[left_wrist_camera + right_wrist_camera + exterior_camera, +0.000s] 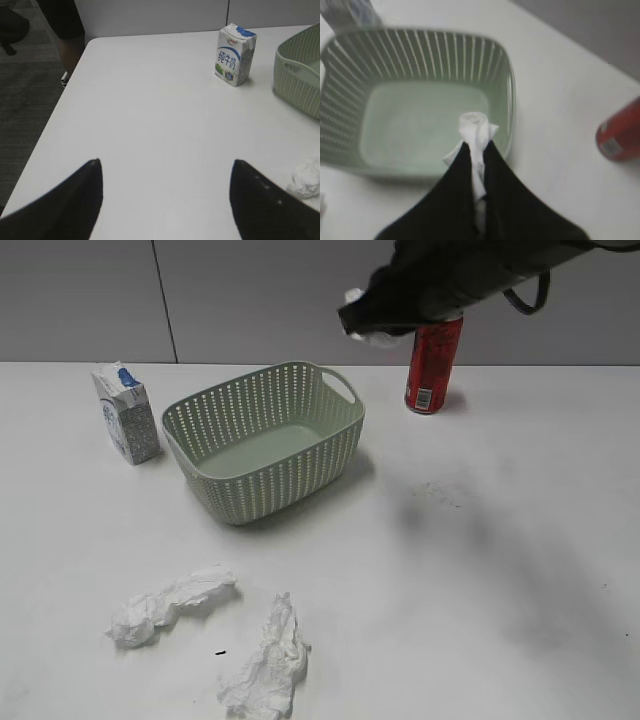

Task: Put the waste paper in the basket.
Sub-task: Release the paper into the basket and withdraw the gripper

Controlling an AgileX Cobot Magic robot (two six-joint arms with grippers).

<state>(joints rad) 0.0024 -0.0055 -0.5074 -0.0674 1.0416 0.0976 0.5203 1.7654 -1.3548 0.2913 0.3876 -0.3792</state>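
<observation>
The pale green basket (262,440) stands on the white table, and its inside looks bare in the right wrist view (420,120). My right gripper (477,145) is shut on a white paper wad (475,127) and holds it high above the basket's right end; in the exterior view the wad (372,337) shows under the dark arm. Two more paper wads (170,603) (268,660) lie at the table's front. My left gripper (165,165) is open and empty above the table's left part; one wad (306,176) lies at its right.
A white-and-blue milk carton (126,412) stands left of the basket, also seen in the left wrist view (235,54). A red can (433,364) stands behind the basket on the right, also in the right wrist view (620,135). The table's left edge (55,115) is near.
</observation>
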